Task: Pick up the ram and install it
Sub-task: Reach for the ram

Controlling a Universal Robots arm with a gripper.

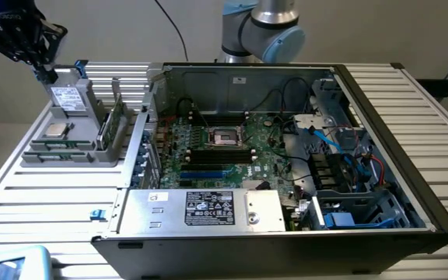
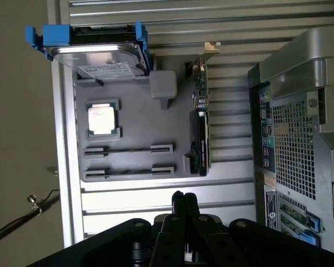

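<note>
Tool (image 2: 183, 197): pinched shut, empty, above the grey tray (image 2: 134, 114)
Grey tray: on the slatted tabletop (image 1: 53, 205), beside the open computer case (image 1: 412, 178)

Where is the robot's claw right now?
The shut gripper hangs at the exterior view's upper left, near the hard drive standing in the grey tray.

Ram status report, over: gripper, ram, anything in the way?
Gripper shut, holding nothing, hovering by the tray. Ram seems on edge in its tray holder, untouched. Board slots look empty. Nothing in the way.
</note>
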